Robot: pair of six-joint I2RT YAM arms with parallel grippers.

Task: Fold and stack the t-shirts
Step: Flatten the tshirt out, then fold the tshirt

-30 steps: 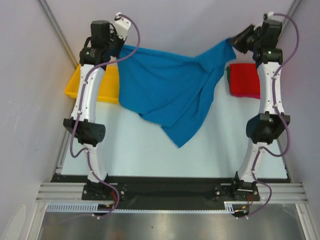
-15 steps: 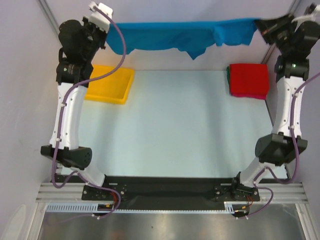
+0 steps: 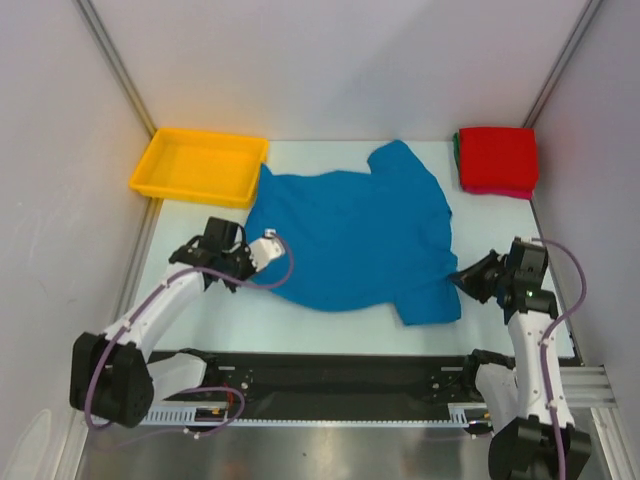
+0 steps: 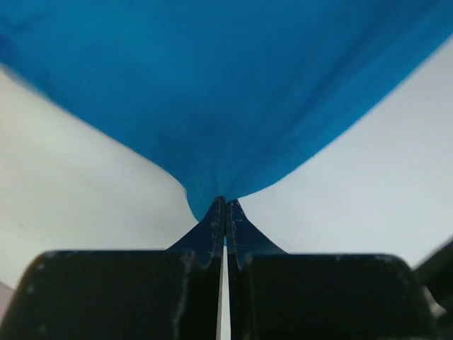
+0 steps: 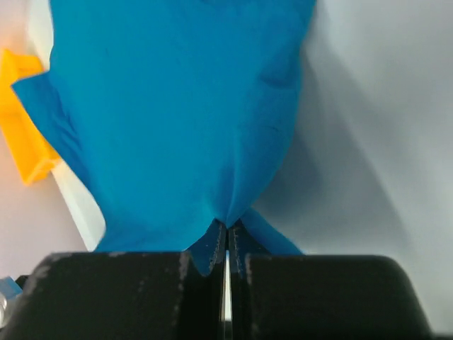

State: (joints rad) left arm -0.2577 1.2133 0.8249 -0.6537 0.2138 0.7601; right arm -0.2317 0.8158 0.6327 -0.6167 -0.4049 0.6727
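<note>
A bright blue t-shirt (image 3: 350, 235) is being laid out over the table in the top view, a sleeve pointing to the back. My left gripper (image 3: 240, 268) is shut on its near left corner; the left wrist view shows the blue cloth (image 4: 226, 106) pinched between the closed fingertips. My right gripper (image 3: 462, 280) is shut on its near right corner; the right wrist view shows the cloth (image 5: 177, 120) running away from the closed tips. A folded red t-shirt (image 3: 497, 158) lies on a stack at the back right, with thin green and pink edges under it.
A yellow plastic tray (image 3: 200, 167) stands at the back left, its edge also in the right wrist view (image 5: 21, 134). Grey walls close in the back and both sides. The black rail with the arm bases runs along the near edge.
Both arms have swung down from high at the back to low near the front. The blue t-shirt, held stretched in the air before, is now being lowered onto the table, its near edge still held up.
</note>
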